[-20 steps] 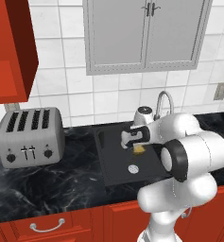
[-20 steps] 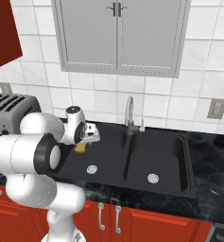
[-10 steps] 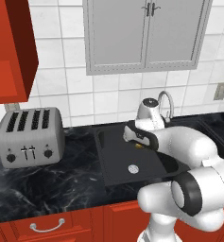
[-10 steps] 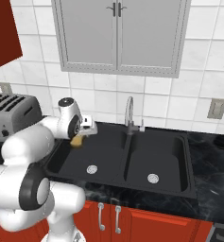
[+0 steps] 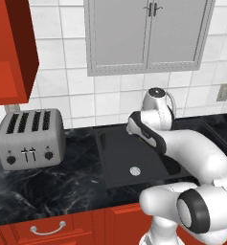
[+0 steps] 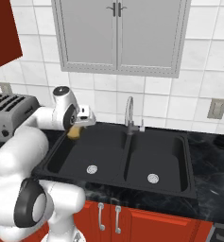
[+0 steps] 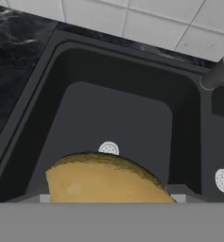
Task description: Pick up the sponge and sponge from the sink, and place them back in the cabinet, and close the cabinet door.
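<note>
Fingers around tan sponge [image 7: 106, 179]

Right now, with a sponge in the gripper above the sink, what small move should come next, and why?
Probably lift further and begin swinging left toward the red cabinet. The gripper holds the tan-yellow sponge above the left basin of the sink, clear of its floor, and the cabinet hangs higher, beyond the toaster.
</note>
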